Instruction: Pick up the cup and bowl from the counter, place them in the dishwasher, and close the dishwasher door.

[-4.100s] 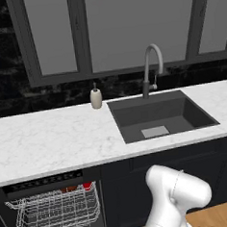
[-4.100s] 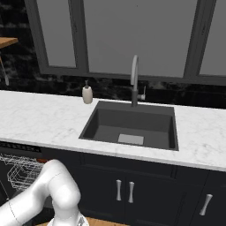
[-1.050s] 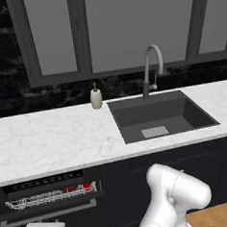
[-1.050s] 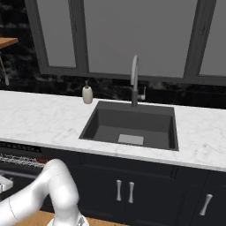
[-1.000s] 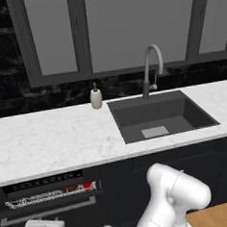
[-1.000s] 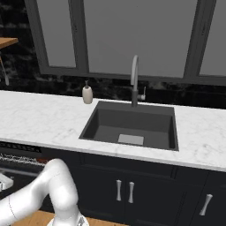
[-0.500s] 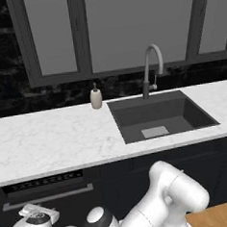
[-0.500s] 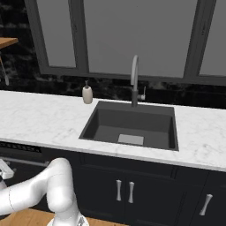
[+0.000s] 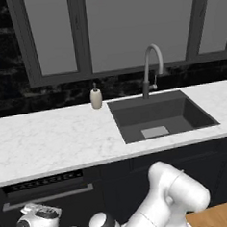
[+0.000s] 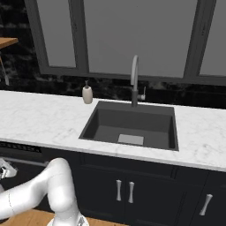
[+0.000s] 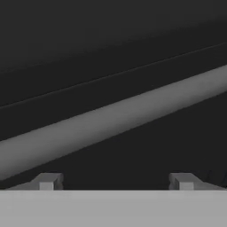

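Observation:
The dishwasher sits under the counter at the lower left, its black vented strip showing. The dishwasher door stands upright, shut or very nearly so, with its silver bar handle across the top. In the hand view that handle runs slantwise just ahead of my gripper. The gripper is open with nothing between its fingertips. My hand is low, in front of the door just below the handle. The cup and the bowl are hidden.
A dark inset sink with a curved faucet lies to the right. A beige soap dispenser stands at the back of the counter. Dark cabinet doors with silver pulls lie under the sink.
The dishwasher door has swung up from part open to upright, hiding the white rack and the red item in it. My hand rose with the door and stayed open.

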{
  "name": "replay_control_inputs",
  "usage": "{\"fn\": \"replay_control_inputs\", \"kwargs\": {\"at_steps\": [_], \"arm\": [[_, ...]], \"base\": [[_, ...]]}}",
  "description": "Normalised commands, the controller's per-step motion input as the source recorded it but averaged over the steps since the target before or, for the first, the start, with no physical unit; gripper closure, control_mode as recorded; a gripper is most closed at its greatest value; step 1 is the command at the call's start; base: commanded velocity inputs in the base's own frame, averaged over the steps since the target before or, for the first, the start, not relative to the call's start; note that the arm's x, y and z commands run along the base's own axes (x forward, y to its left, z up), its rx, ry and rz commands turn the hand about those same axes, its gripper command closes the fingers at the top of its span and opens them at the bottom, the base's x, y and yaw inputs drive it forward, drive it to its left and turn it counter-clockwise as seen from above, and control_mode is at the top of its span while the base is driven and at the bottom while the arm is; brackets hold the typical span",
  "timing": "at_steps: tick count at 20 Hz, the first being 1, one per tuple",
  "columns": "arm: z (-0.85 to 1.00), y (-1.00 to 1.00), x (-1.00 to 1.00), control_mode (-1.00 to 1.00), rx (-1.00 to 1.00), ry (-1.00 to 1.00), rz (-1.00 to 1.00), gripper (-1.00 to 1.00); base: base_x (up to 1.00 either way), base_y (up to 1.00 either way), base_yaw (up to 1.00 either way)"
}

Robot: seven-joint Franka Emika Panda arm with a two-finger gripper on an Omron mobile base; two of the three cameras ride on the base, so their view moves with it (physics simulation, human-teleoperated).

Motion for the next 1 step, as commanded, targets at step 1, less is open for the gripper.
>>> {"fn": "replay_control_inputs", "kwargs": {"at_steps": [1], "arm": [[-0.13,-0.88,1.0,-1.0,0.17,-0.01,0.27,-1.0]], "base": [[0.0,0.0,0.0]]}}
